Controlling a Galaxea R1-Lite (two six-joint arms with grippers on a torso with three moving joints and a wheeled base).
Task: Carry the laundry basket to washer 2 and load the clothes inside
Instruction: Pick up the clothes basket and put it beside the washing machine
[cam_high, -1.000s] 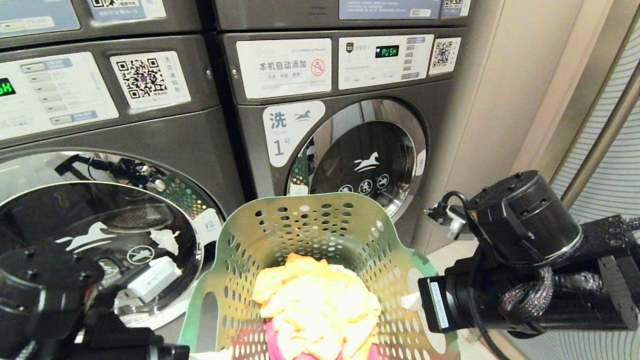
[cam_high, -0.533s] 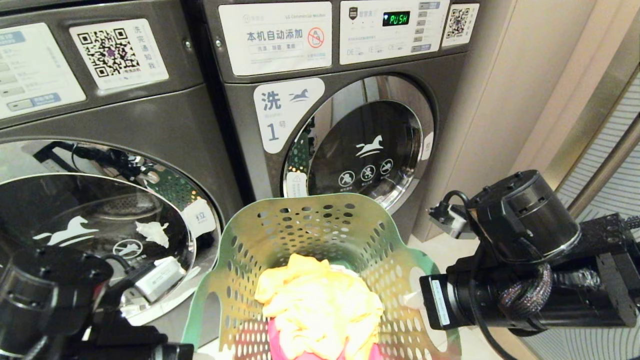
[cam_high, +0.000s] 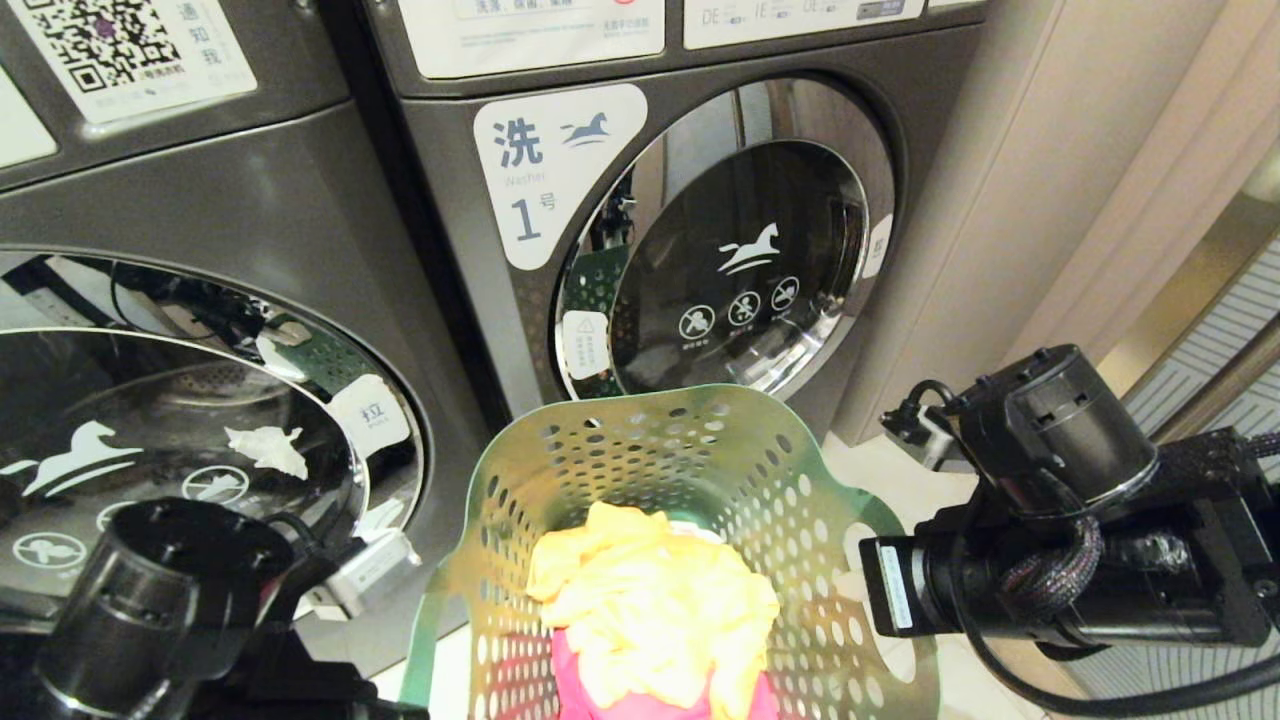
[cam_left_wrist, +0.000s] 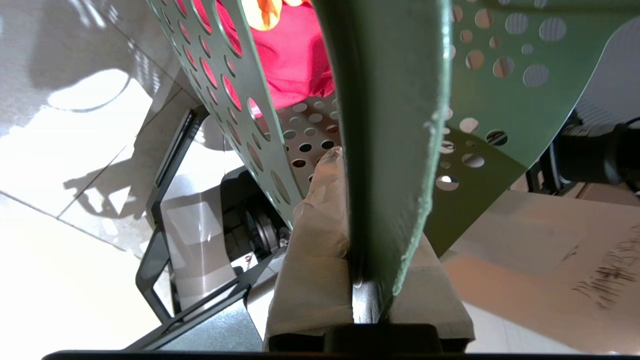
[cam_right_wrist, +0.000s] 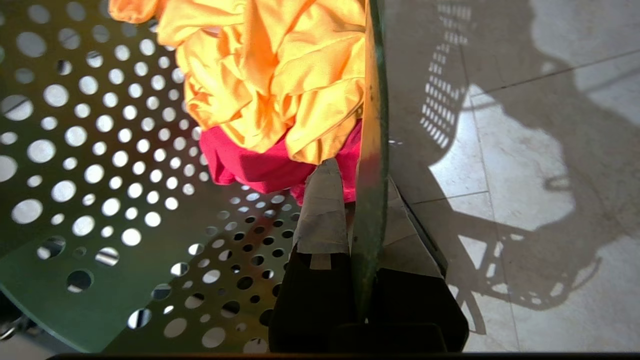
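Observation:
The laundry basket (cam_high: 660, 470), dark green with round holes, hangs between my two arms at the bottom centre of the head view. The clothes lie inside: a yellow-orange garment (cam_high: 650, 600) on top of a pink-red one (cam_high: 590, 690). My left gripper (cam_left_wrist: 375, 200) is shut on the laundry basket's rim (cam_left_wrist: 395, 125), one taped finger (cam_left_wrist: 320, 210) inside the wall. My right gripper (cam_right_wrist: 362, 180) is shut on the opposite rim (cam_right_wrist: 372, 150), beside the yellow-orange garment (cam_right_wrist: 270, 75) and the pink-red cloth (cam_right_wrist: 250, 167). Washer 2 is out of view.
A grey washer labelled 1 (cam_high: 540, 180) with its round door shut stands straight behind the basket. Another alike grey washer (cam_high: 200, 230) fills the left, no numeral showing. A beige wall (cam_high: 1050, 200) rises at the right. Pale tiled floor (cam_right_wrist: 525, 150) lies below.
The whole head view has tilted downward: the washers and their panels have slid up the picture. The basket and both arms keep their places, grips unchanged.

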